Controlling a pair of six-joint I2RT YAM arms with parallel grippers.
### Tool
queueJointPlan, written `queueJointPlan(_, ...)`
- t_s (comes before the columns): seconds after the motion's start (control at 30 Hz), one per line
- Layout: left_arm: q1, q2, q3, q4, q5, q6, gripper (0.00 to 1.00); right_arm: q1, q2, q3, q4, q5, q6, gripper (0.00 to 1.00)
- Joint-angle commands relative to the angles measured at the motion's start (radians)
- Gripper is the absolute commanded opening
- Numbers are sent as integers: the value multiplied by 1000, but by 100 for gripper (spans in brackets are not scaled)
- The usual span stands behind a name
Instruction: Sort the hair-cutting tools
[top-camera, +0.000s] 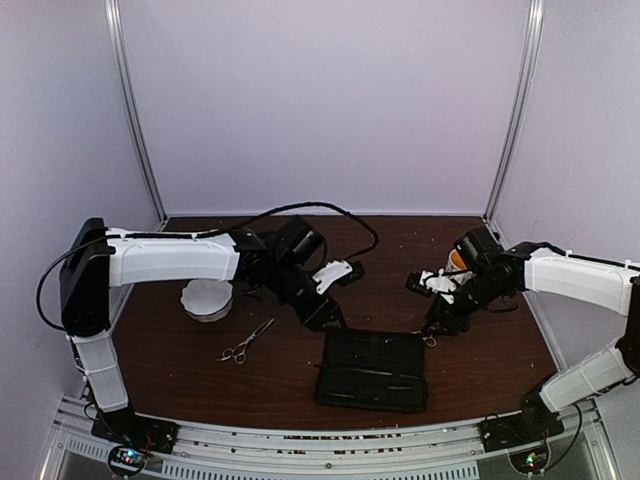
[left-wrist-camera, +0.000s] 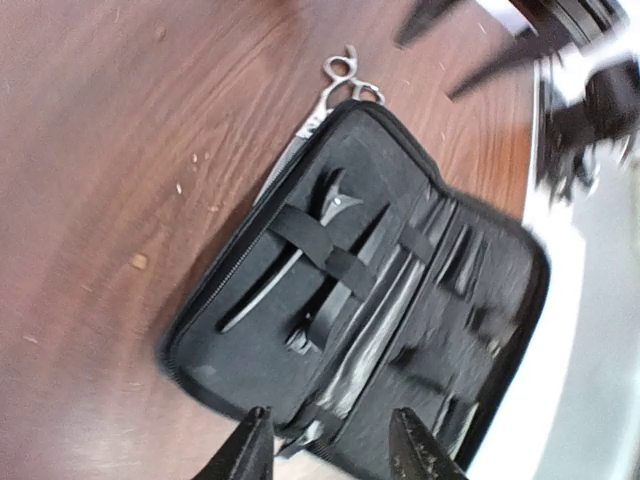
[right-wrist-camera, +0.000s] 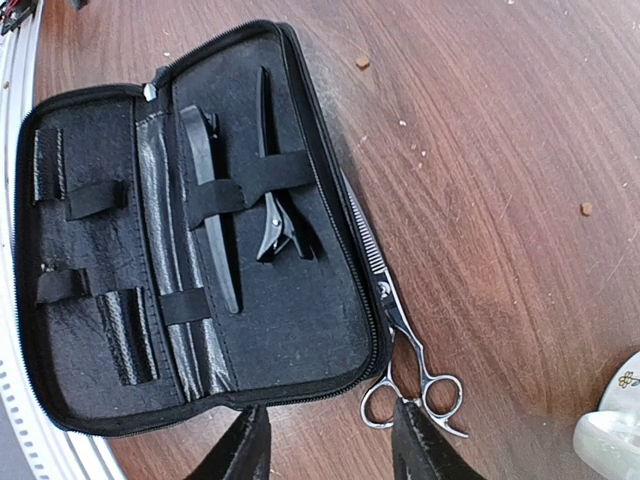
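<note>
An open black zip case (top-camera: 373, 368) lies near the front of the table. Two narrow black pieces (right-wrist-camera: 210, 210) (right-wrist-camera: 272, 190) sit under its elastic straps; they also show in the left wrist view (left-wrist-camera: 270, 285) (left-wrist-camera: 345, 270). One silver scissors (right-wrist-camera: 400, 320) lies on the table against the case's far edge. A second silver scissors (top-camera: 245, 342) lies on the table left of the case. My left gripper (top-camera: 325, 315) (left-wrist-camera: 330, 445) is open and empty over the case's far left corner. My right gripper (top-camera: 435, 325) (right-wrist-camera: 330, 445) is open, one fingertip (right-wrist-camera: 420, 440) at the scissors' ring handles.
A white fluted bowl (top-camera: 207, 300) stands at the left under the left arm. A small white object (right-wrist-camera: 610, 420) shows at the right wrist view's lower right corner. A metal rail (top-camera: 320, 440) runs along the table's near edge, just in front of the case.
</note>
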Motion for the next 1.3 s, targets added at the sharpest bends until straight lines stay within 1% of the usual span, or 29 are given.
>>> queueJointPlan(0.0, -115, -51, -19, 36, -256, 433, 44, -2, -28, -8, 9, -21, 2, 42)
queueJointPlan(0.07, -136, -12, 23, -6, -321, 516, 44, -2, -20, -5, 5, -23, 3, 43)
queueJointPlan(0.13, -138, 35, 77, -55, -332, 548, 45, -3, -13, 2, 0, -22, 4, 43)
queueJointPlan(0.23, -138, 74, 113, -65, -323, 577, 45, -4, -17, 0, 0, -20, 5, 43)
queueJointPlan(0.47, -136, 180, 187, -133, -273, 609, 45, -11, -16, -6, -1, -16, 4, 43)
queueJointPlan(0.67, -136, 214, 192, -110, -263, 598, 42, -14, -7, -7, -2, -17, 3, 43)
queueJointPlan(0.9, -138, 250, 204, -81, -229, 580, 36, -16, -2, -5, -3, -16, 3, 43)
queueJointPlan(0.97, -136, 259, 204, -77, -212, 577, 33, -16, 0, -4, -3, -15, 3, 43)
queueJointPlan(1.27, -136, 278, 212, -104, -173, 561, 11, -17, 5, -5, -6, -16, 3, 43)
